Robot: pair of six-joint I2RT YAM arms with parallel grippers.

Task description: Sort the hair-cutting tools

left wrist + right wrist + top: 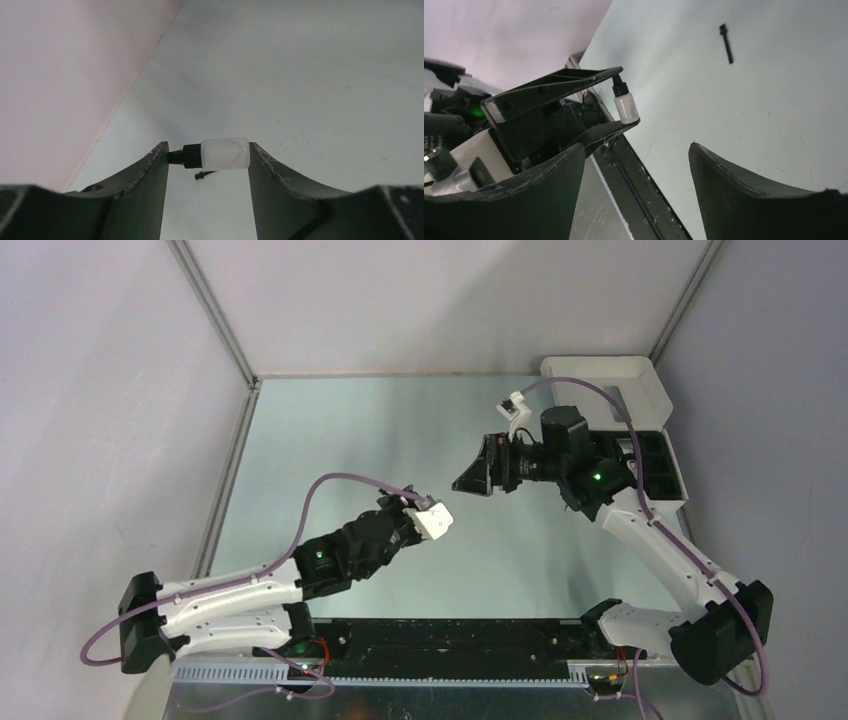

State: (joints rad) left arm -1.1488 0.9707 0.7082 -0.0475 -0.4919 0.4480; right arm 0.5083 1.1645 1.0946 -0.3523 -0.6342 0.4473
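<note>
My left gripper (208, 150) is shut on a small bottle (225, 154) with a frosted white body and a black cap, held lengthwise between its fingertips above the table. The right wrist view shows the same bottle (625, 105) in the left gripper's tips. A thin black stick (726, 44), one of the hair-cutting tools, lies on the pale table. My right gripper (638, 150) is open with nothing between its fingers. From above, the right gripper (462, 482) faces the left gripper (398, 502) a short way off at mid-table.
The white box (610, 375) with its black moulded insert (655, 465) stands at the back right, partly behind the right arm. A black rail (644, 195) runs along the table's near edge. Pale walls close in the left, back and right sides.
</note>
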